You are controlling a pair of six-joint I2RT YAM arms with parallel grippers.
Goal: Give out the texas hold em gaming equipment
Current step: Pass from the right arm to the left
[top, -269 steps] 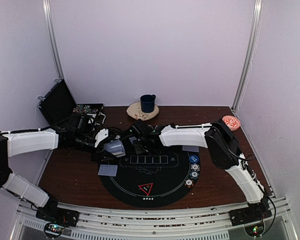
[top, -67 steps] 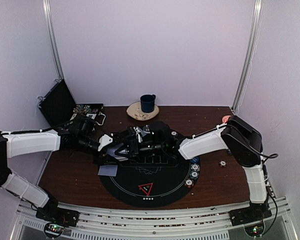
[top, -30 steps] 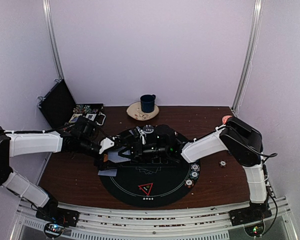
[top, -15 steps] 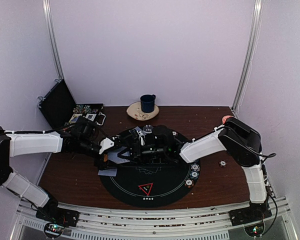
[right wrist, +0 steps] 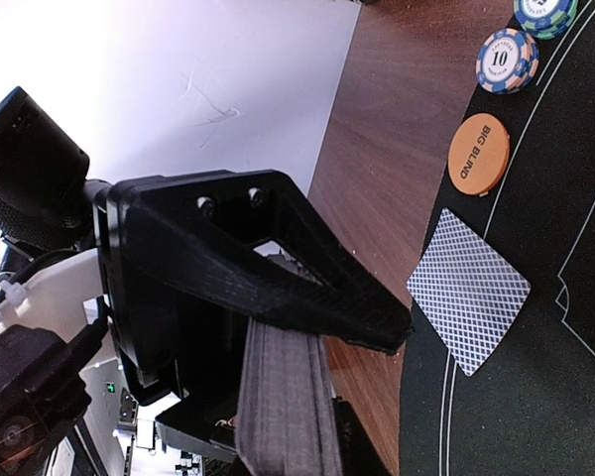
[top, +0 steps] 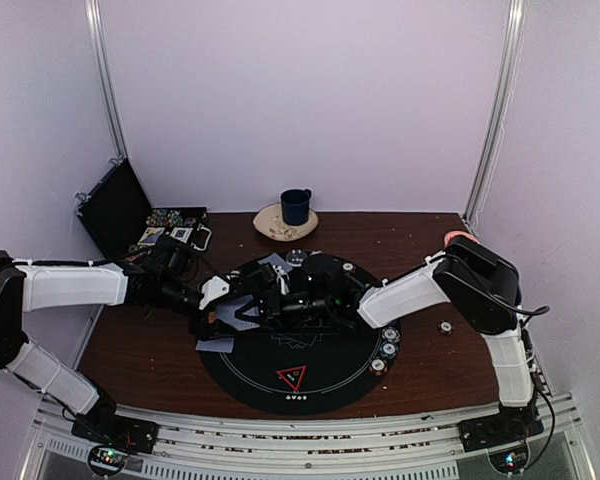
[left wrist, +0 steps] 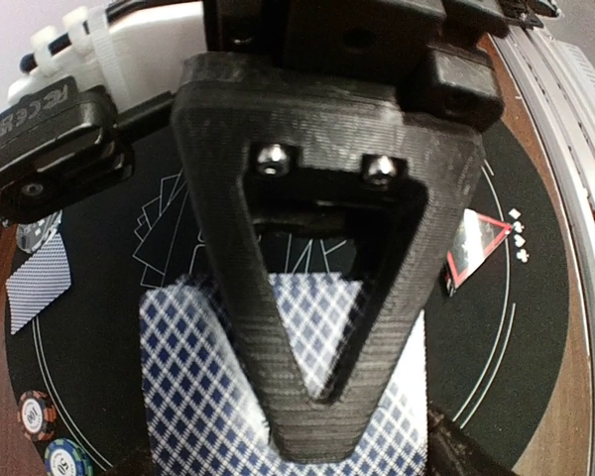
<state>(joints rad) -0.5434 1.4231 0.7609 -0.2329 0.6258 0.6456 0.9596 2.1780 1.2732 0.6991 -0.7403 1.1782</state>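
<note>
Right gripper (right wrist: 329,359) is pinching card deck (right wrist: 281,399). Left gripper (left wrist: 317,454) is lying across top card (left wrist: 186,379), grip unclear. Beside them, orange disc (right wrist: 479,153) and chips (right wrist: 506,59) are resting on mat (right wrist: 540,402).

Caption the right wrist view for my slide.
Right claw grips a card deck near a face-down card and orange disc.

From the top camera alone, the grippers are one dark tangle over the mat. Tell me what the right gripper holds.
Observer: Its wrist view shows the right gripper clamped on a deck of cards, seen edge-on.
Operator: Now place the left gripper.
Observer: On the left gripper, the upper finger sits over the deck's patterned back; whether it grips, I cannot tell.
Operator: Read me any label nearby.
Observer: An orange button says BIG BLIND, next to a face-down card.
</note>
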